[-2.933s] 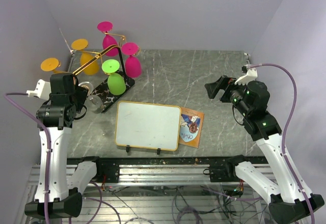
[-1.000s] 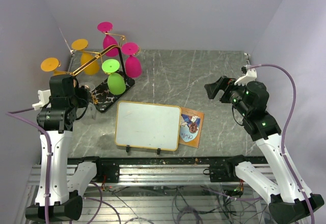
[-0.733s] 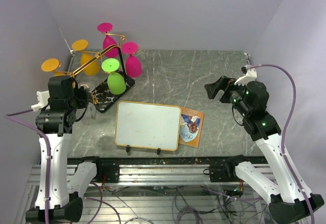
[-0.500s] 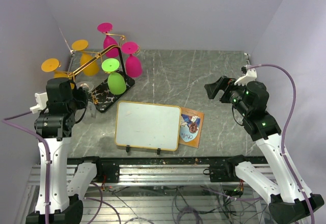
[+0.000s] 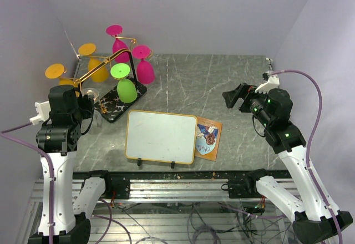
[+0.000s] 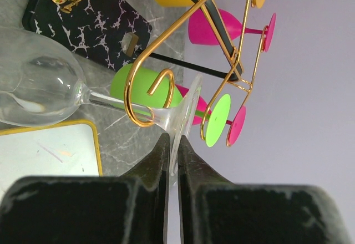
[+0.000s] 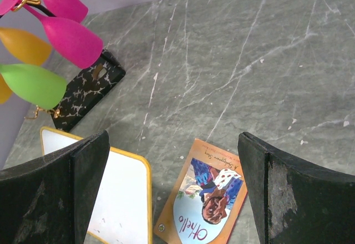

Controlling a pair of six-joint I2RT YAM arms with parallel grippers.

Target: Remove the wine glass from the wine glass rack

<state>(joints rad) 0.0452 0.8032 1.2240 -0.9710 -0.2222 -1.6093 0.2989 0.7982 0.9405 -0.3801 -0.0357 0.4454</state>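
1. Wine glass (image 6: 41, 91), clear and empty, fills the left of the left wrist view. Its bowl is at the left edge of the frame and its stem runs right to a round foot.
2. The left hand (image 6: 172, 144) pinches the rim of that foot edge-on, one finger pressed against each face.
3. The wine glass rack (image 6: 89, 25) stands with its marble-look base on the bench (image 5: 222, 83), at the upper left of the overhead frame.
4. A gold curl (image 6: 129, 91) crosses the clear glass's stem. The stem seems to sit inside the curl, though the angle leaves this unsure.
5. A green glass (image 5: 126, 90), pink glasses (image 5: 145, 72) and yellow glasses (image 5: 97, 69) hang bowl-down from the other gold arms.
6. The right hand (image 5: 235, 96) hovers at the right of the overhead frame, well apart from the rack. Its fingers are spread wide around nothing.
7. A whiteboard (image 5: 161, 137) lies at the lower centre of the bench, with an Othello booklet (image 5: 209, 138) just beside its right edge.
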